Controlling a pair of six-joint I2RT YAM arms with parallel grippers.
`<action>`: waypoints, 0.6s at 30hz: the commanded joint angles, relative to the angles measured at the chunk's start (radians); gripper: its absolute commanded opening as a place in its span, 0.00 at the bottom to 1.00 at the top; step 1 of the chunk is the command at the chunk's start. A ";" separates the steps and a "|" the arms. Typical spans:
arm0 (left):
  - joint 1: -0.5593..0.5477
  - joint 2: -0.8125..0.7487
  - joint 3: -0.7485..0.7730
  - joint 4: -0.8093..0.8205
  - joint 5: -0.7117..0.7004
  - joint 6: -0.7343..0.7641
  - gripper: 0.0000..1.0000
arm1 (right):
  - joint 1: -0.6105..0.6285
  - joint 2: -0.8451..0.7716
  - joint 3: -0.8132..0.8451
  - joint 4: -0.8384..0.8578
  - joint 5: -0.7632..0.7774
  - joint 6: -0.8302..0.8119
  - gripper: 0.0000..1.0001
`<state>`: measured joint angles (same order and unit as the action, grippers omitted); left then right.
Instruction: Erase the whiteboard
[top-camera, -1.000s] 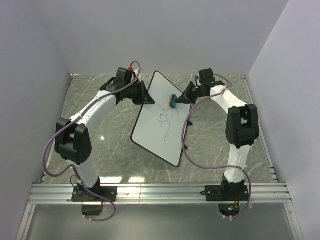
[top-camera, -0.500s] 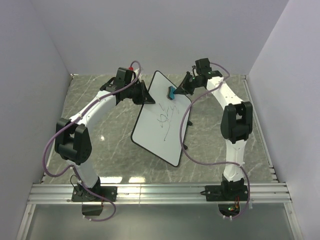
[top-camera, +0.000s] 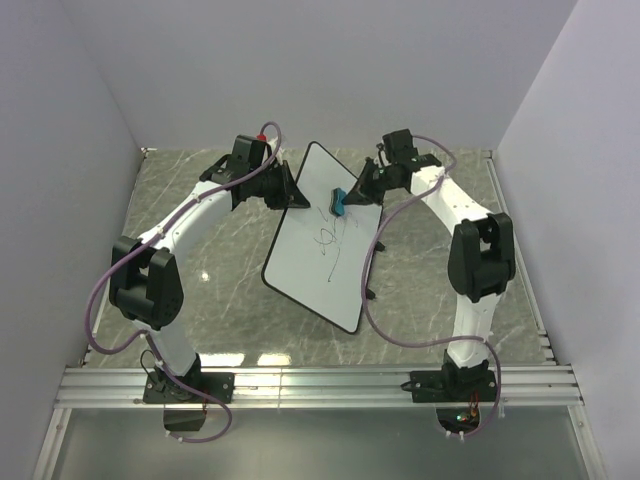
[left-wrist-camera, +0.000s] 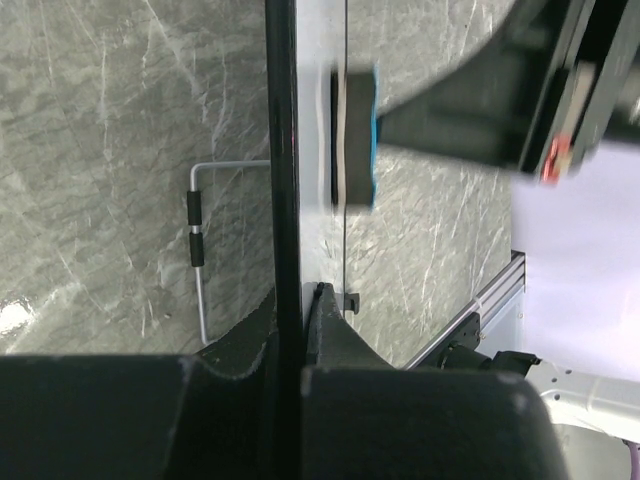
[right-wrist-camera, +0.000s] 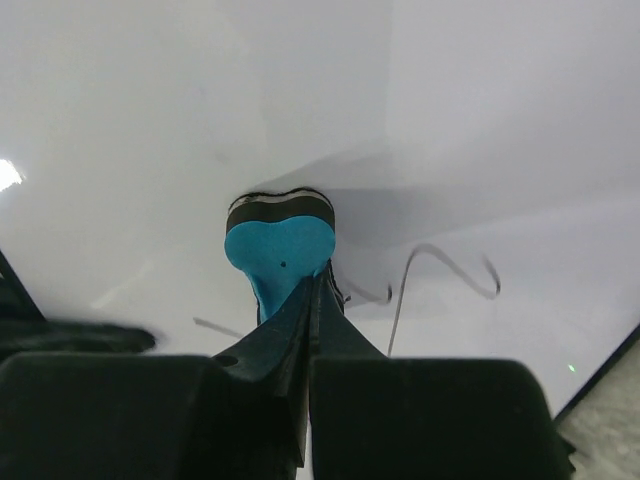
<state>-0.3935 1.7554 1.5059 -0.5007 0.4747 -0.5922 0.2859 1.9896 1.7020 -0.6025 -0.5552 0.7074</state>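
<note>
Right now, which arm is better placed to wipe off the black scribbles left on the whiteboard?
The right arm: the right gripper holds the blue eraser against the whiteboard, close to the scribbles, so it likely needs only a short stroke. The left gripper is shut on the board's edge, steadying it.

The whiteboard (top-camera: 312, 272) is smooth and glossy, the table (top-camera: 228, 300) polished marble-look, the eraser (right-wrist-camera: 280, 250) blue plastic.

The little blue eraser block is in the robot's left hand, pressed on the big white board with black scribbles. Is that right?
Not quite. The little blue eraser block is in the right hand, pressed on the big white board with black scribbles; the right wrist view shows it. The left hand grips the board's edge.
</note>
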 joint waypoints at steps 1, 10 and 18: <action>-0.088 0.084 -0.072 -0.190 -0.186 0.278 0.00 | 0.070 -0.079 -0.087 -0.054 0.001 -0.068 0.00; -0.090 0.098 -0.053 -0.191 -0.174 0.275 0.00 | 0.183 -0.192 -0.115 -0.144 0.031 -0.137 0.00; -0.096 0.095 -0.053 -0.193 -0.173 0.275 0.00 | 0.206 -0.097 0.074 -0.171 0.057 -0.117 0.00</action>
<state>-0.3988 1.7584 1.5173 -0.5022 0.4808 -0.5873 0.4793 1.8572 1.6970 -0.7872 -0.4961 0.5858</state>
